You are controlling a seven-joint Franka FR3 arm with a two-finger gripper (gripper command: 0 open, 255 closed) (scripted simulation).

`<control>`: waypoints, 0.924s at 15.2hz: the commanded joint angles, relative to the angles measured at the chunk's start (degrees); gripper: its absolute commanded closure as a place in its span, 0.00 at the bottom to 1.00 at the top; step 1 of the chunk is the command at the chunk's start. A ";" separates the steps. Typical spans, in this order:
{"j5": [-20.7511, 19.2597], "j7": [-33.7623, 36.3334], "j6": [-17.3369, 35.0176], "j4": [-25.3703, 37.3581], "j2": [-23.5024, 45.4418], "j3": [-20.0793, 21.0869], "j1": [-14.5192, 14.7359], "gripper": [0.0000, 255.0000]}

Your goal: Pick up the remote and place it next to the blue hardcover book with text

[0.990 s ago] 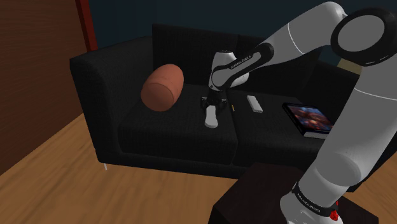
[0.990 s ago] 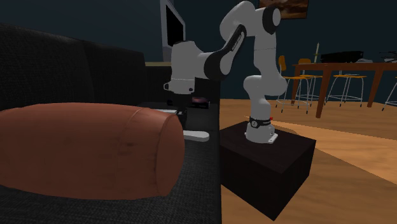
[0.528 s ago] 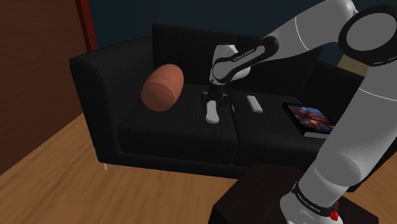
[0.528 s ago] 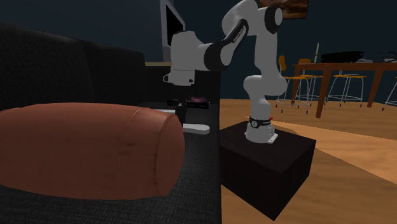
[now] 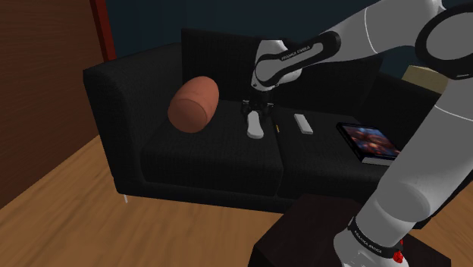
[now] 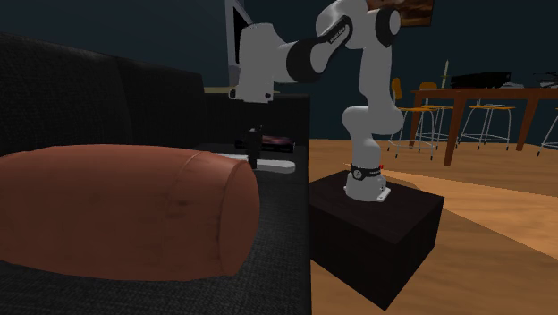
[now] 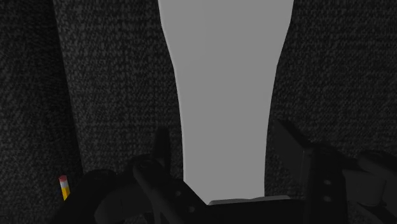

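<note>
Home living room, black sofa [image 5: 121,98], dining table [image 6: 487,89], wood floor [image 5: 53,220]

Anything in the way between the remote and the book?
The claw holds the remote above the sofa cushion. Between it and the book, a pencil and a small white bar lie flat on it; a raised carry likely clears both.

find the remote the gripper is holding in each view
Shoulder view: the remote hangs under the gripper at picture centre, right of the brown cushion.
Second exterior view: mid-picture, beyond the cushion's right end.
Wrist view: the grey strip between the gripper's fingers.
Shared landmark: the black sofa beneath it.
</note>
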 commanded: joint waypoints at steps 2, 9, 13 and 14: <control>0.12 -0.13 -2.20 1.27 -0.94 -0.02 -0.02 1.00; 0.33 -0.35 -7.19 4.56 -2.64 -0.03 -0.02 1.00; 0.58 -5.97 -6.83 2.62 -4.30 -2.94 -2.63 1.00; 0.61 -7.38 -6.77 2.30 -4.59 -3.69 -3.28 1.00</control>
